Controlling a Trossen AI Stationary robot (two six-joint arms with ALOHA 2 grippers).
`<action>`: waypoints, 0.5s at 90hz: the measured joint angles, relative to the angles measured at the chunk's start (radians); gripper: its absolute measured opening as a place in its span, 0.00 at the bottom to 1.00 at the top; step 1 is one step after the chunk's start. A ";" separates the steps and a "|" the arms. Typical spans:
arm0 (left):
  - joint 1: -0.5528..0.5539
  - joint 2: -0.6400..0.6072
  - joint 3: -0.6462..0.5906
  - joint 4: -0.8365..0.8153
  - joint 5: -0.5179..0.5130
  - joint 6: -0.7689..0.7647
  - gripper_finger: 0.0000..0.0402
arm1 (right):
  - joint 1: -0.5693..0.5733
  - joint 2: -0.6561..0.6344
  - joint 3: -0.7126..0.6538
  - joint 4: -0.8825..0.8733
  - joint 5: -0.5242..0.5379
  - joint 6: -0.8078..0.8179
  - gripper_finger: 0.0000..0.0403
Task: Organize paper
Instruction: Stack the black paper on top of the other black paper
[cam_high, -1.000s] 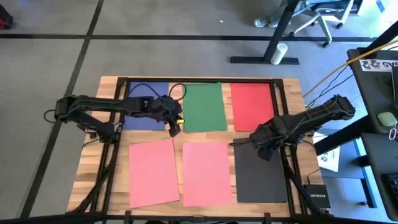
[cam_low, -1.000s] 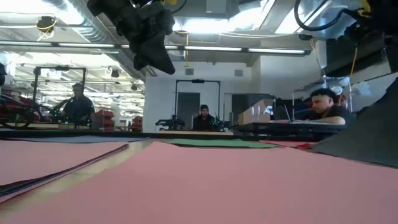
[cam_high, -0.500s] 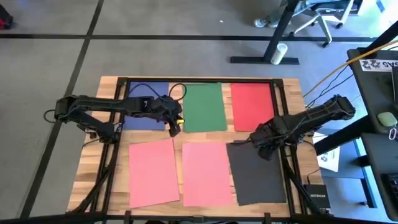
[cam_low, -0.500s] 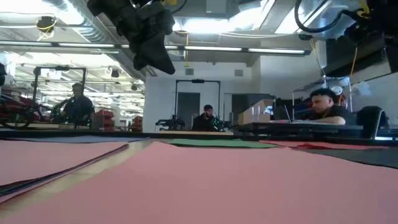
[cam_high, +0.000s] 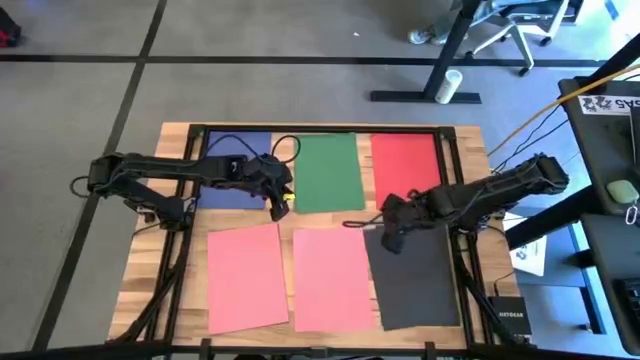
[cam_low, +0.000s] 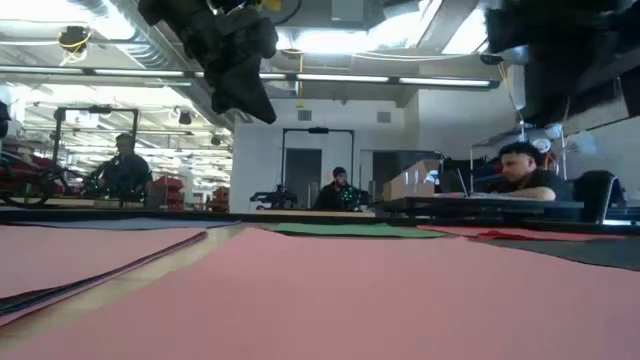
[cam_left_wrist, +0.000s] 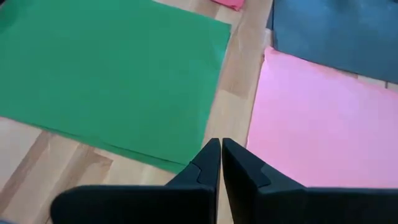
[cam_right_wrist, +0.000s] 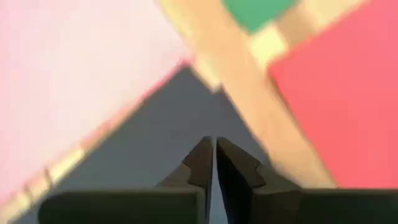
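high view: right gripper (cam_high: 389, 237), fingers clenched empty, sits at the dark grey sheet (cam_high: 415, 280)'s corner nearest them. left gripper (cam_high: 278, 203), also pinched closed, hovers beside the green sheet (cam_high: 328, 172). a dragging fingertip could buckle or skew the sheet.

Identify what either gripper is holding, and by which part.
Nothing is held. The left gripper and right gripper are both shut on nothing, above the sheets.

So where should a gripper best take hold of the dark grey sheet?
Probably at the far left corner of the dark grey sheet, coming from above. It lies flat on the table, so only an edge can be lifted, and the right gripper, shut, is over that corner.
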 joint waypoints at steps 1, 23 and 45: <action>0.000 0.000 0.000 0.000 0.000 0.000 0.00 | -0.003 0.006 0.000 0.010 0.000 -0.005 0.01; 0.000 0.000 0.000 -0.046 -0.020 -0.005 0.00 | -0.079 0.169 0.000 0.154 -0.074 -0.112 0.00; -0.001 0.000 0.000 -0.079 -0.053 -0.019 0.00 | -0.099 0.266 -0.071 0.295 -0.190 -0.141 0.00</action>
